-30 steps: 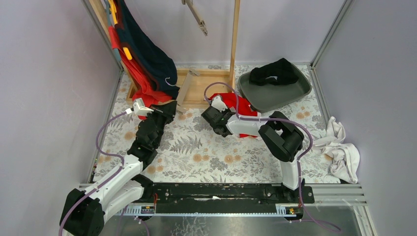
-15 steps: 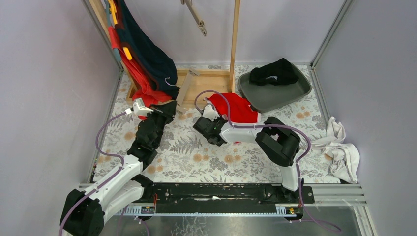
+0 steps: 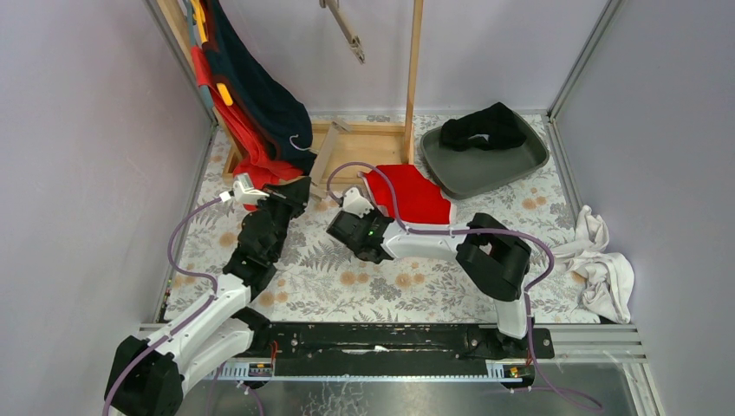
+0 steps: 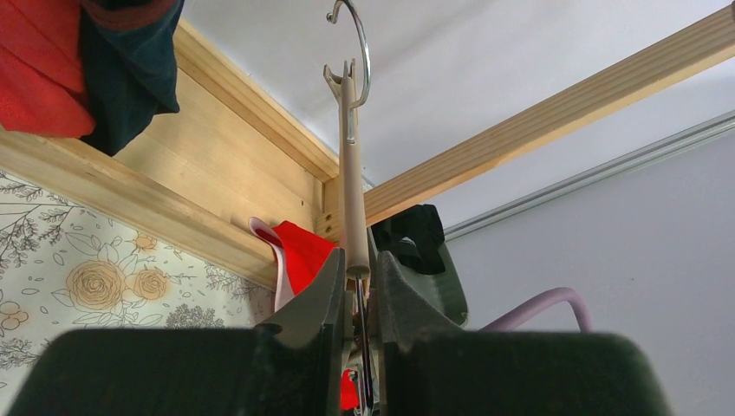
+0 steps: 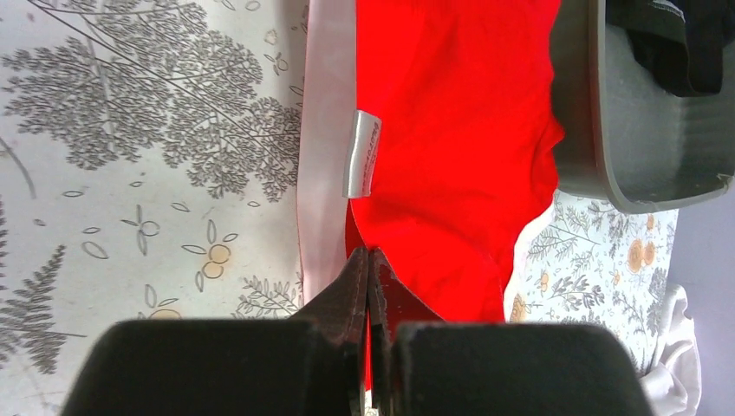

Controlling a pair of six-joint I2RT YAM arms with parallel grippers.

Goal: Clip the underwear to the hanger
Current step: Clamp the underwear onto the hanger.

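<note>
The red underwear (image 3: 409, 195) with its white waistband (image 5: 325, 130) lies spread on the flowered table. My right gripper (image 3: 366, 221) sits at its near left corner, shut on the cloth's edge just beside the waistband (image 5: 370, 256). The wooden hanger (image 3: 325, 163) is held up in the air in front of the wooden rack base. In the left wrist view its bar (image 4: 351, 173) rises straight up from my jaws, with the metal hook (image 4: 360, 43) at the top. My left gripper (image 4: 357, 277) is shut on the hanger's lower end (image 3: 303, 186).
A grey tray (image 3: 520, 165) at the back right holds a black garment (image 3: 481, 128). White cloths (image 3: 602, 260) lie by the right wall. The wooden rack (image 3: 364, 147) stands at the back, with red and navy garments (image 3: 251, 95) hung on its left and another hanger (image 3: 347, 30) overhead.
My right gripper has moved left and toward the near edge, dragging the red underwear out flatter from under the arm. The left arm and hanger have stayed still.
</note>
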